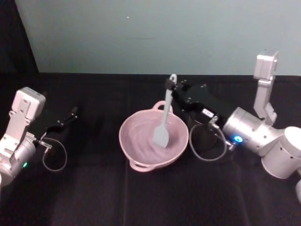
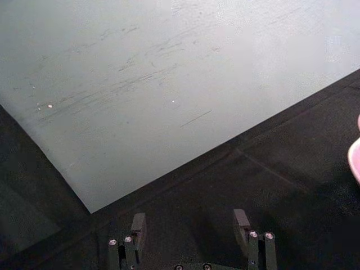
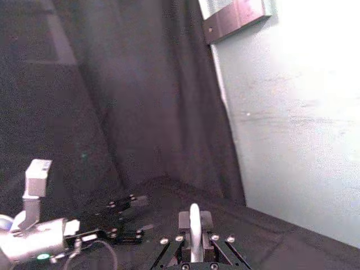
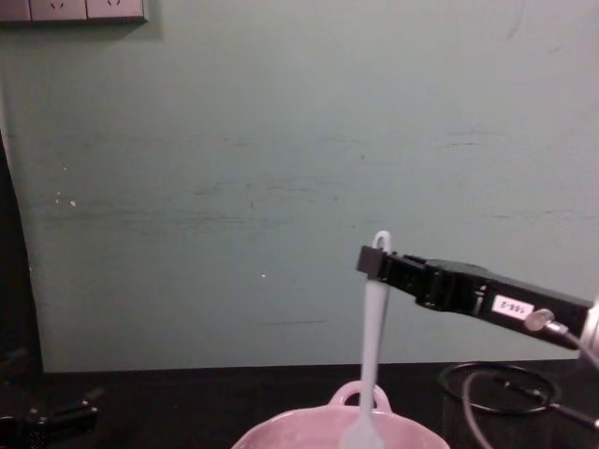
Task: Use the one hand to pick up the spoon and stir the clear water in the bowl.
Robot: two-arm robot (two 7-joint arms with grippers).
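I had the right gripper [image 1: 170, 85] pinching the spoon [image 1: 164, 121] by its handle, paddle in the bowl [image 1: 126, 141]. The left gripper [image 1: 71, 115] idled well left of it (fingers apart).

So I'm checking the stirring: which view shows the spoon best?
The head view: the whole spoon, handle in the right tool, paddle down in the bowl. The chest view cuts off its paddle; the right wrist view shows some handle.

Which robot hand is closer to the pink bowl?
The right. The right gripper holds the spoon by its handle, just above the far rim of the bowl, head down inside. The left gripper sits well off to the left, touching nothing.
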